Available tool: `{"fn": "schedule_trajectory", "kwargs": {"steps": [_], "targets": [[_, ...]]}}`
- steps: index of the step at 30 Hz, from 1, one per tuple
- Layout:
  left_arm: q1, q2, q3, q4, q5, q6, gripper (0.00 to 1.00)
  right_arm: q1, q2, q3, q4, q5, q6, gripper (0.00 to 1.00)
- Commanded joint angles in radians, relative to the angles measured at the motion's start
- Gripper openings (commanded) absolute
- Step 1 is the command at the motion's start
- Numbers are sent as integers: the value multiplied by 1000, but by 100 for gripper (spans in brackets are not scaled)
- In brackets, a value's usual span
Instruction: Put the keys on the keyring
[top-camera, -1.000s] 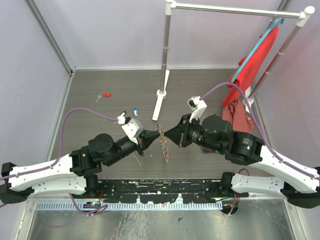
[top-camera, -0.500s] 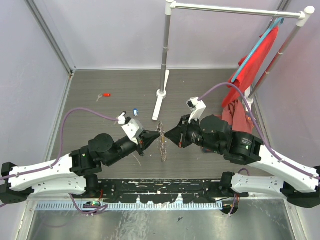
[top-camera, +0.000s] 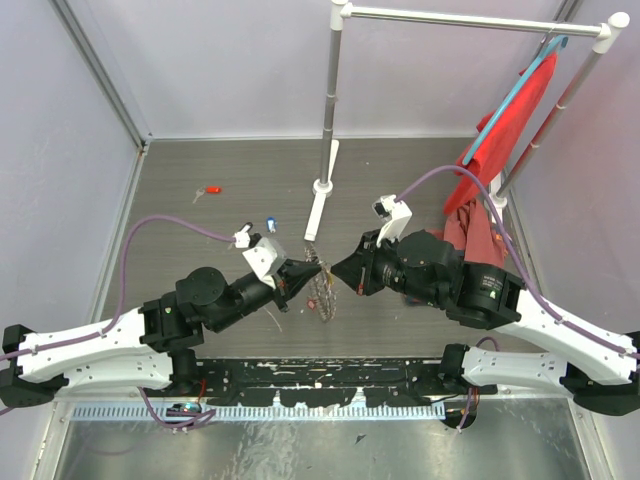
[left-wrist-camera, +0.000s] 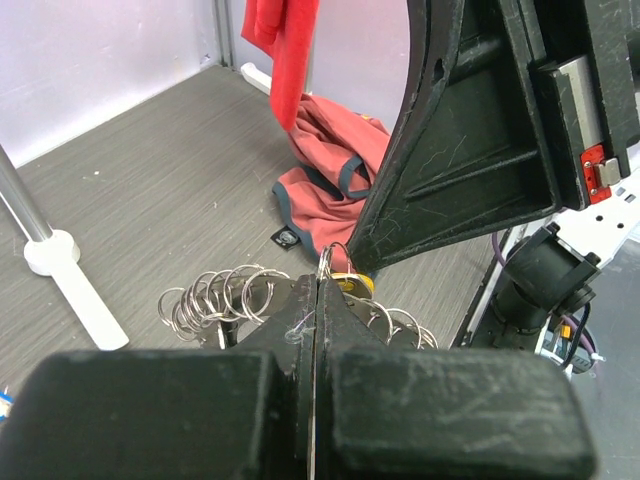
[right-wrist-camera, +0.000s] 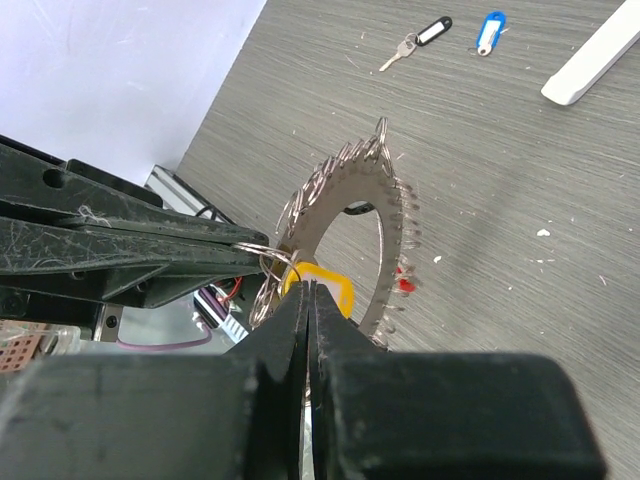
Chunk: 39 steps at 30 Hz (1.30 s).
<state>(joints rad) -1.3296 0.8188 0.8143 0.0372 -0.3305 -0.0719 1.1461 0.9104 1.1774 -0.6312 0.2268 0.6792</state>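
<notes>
The keyring (top-camera: 322, 291), pinched in the left pincer (top-camera: 317, 268), is now swung broadside; the right pincer's (top-camera: 334, 269) pinched yellow key (right-wrist-camera: 322, 279) seems nearly threaded.

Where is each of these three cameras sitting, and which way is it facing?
Top external: fixed above and behind the arm bases, looking down at the table; both arms show, left gripper and right gripper, tips together at the keyring.
Left wrist: on the left wrist, looking along its shut fingers at the right gripper and a red garment.
Right wrist: on the right wrist, looking past its shut fingers down at the keyring and yellow key.
Shared: both wrist views show keyring and yellow key.
</notes>
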Motion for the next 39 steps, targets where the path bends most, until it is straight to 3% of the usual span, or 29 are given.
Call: {"fn": "schedule_trajectory", "kwargs": {"steps": [1, 6, 11, 14, 28, 39], "targets": [[-2, -9, 2, 87, 5, 4, 0, 1, 4, 16, 15, 14, -16, 1], [-3, -12, 3, 86, 6, 4, 0, 1, -22, 22, 11, 40, -38, 2], [-2, -16, 2, 85, 8, 5, 0, 1, -93, 14, 29, 86, -65, 26], [-2, -14, 3, 95, 24, 6, 0, 2, -120, -4, 59, 87, -64, 33], [-2, -36, -18, 180, 115, 7, 0, 1, -119, -48, 151, -1, -7, 44], [-2, -34, -20, 179, 113, 7, 0, 1, -121, -63, 179, -55, 6, 41]]}}
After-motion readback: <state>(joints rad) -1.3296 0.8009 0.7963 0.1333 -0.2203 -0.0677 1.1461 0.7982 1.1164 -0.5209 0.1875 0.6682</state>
